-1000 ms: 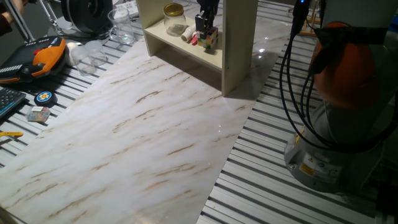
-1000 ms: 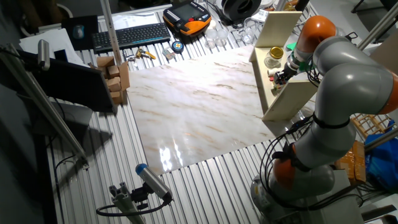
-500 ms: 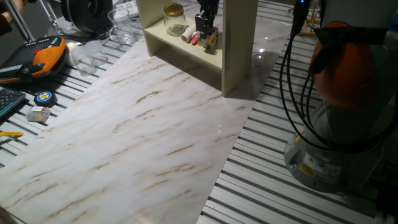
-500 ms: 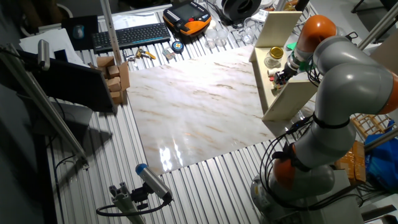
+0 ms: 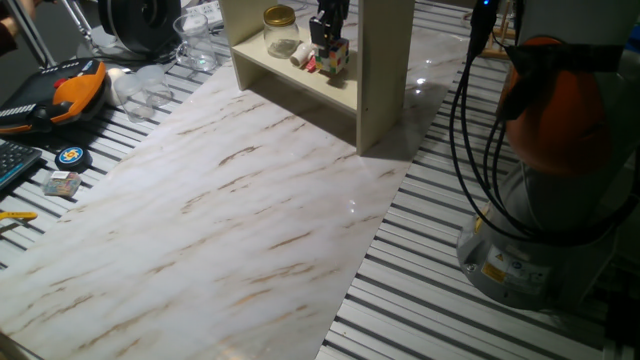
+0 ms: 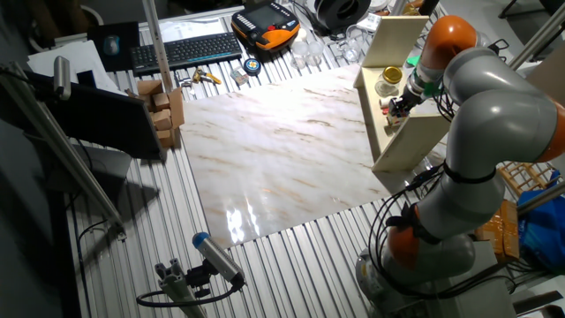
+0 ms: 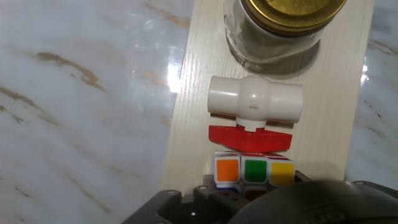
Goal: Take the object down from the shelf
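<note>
Rubik's cube [image 5: 335, 56] was just above the shelf [image 5: 300, 85] board, clamped by the gripper [image 5: 328, 40].
Fingers were closed on the cube from above. Just past the fingertips lay a white PVC valve [image 7: 255, 98] with red handle, then a gold-lidded glass jar [image 5: 281, 31] beyond it.
</note>
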`<state>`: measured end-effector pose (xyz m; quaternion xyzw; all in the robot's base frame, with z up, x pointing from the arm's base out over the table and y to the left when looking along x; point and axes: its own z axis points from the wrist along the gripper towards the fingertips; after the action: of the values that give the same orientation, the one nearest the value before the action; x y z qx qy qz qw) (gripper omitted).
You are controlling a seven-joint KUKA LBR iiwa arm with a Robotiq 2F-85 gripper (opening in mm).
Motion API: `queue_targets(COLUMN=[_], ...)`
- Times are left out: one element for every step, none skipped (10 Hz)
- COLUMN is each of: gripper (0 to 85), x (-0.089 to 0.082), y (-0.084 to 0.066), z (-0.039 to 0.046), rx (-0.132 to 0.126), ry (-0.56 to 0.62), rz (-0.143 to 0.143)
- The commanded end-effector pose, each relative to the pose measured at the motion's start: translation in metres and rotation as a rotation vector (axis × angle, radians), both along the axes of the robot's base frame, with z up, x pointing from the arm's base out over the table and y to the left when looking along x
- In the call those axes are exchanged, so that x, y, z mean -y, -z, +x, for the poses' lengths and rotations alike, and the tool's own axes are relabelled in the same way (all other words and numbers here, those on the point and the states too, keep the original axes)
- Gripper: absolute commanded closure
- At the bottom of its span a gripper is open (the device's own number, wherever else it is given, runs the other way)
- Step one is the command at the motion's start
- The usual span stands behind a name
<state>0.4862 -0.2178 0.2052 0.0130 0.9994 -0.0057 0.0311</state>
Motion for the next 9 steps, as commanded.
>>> queue_targets(gripper=[85.0, 85.0, 85.0, 85.0, 85.0, 85.0, 85.0, 85.0, 85.0], x=[-0.002, -0.006, -0.01, -0.014, -0.018, -0.022, -0.026, -0.029, -0.033], y=[-0.004, -0.007, -0.009, -0.012, -0.015, -0.018, -0.021, -0.022, -0.023], z=[0.0009, 0.0019, 0.0026, 0.0032, 0.0032, 0.0035, 0.0038, 0.0037, 0.0035], rx=[-0.003, -0.005, -0.005, -0.008, -0.011, -0.017, -0.021, -0.021, -0.023], ry=[0.005, 0.011, 0.017, 0.024, 0.028, 0.031, 0.035, 0.038, 0.039], rz=[0.001, -0.001, 0.0, 0.0, -0.001, 0.0, 0.0, 0.001, 0.001])
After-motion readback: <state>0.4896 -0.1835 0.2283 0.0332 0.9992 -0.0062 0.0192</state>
